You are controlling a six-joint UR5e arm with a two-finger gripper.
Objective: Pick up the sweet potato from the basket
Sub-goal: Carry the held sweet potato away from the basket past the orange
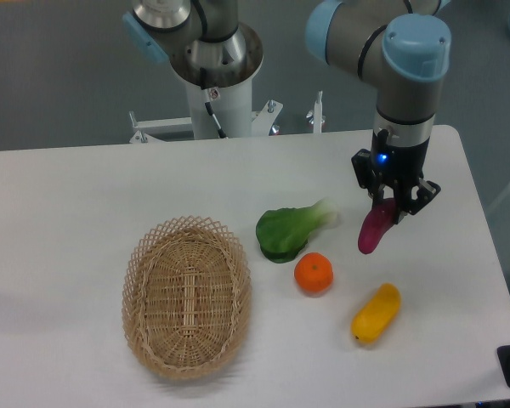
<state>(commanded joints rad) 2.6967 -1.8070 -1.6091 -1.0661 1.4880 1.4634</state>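
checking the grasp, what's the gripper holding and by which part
The gripper holds the sweet potato by its upper end; the rest hangs tilted below the fingers, over the table, not the basket.
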